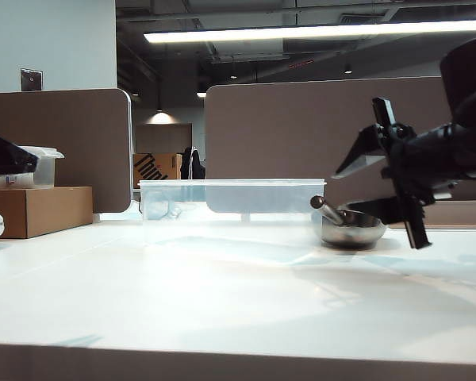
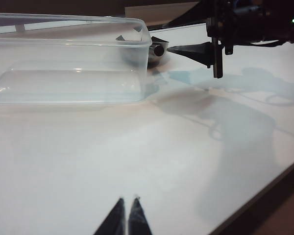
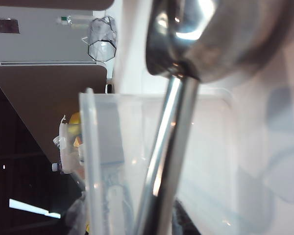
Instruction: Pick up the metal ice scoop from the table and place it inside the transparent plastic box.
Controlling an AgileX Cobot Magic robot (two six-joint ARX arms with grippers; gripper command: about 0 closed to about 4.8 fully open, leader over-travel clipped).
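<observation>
The metal ice scoop [image 1: 351, 227] rests on the white table [image 1: 222, 294], just right of the transparent plastic box [image 1: 232, 198] and outside it. Its handle [image 3: 169, 147] slants up toward the box and ends in a knob [image 2: 158, 50]. My right gripper [image 1: 343, 191] is open, with one finger above the handle and the other below it. In the right wrist view the handle runs between the jaws, with the bowl [image 3: 220, 39] beyond. My left gripper [image 2: 129, 199] is shut and empty, low over bare table, well short of the box [image 2: 68, 63].
A brown cardboard box [image 1: 36, 210] stands at the far left with a small lidded plastic container [image 1: 41, 167] on top. Brown partition panels [image 1: 301, 135] rise behind the table. The table's front edge [image 1: 222, 353] is near the camera.
</observation>
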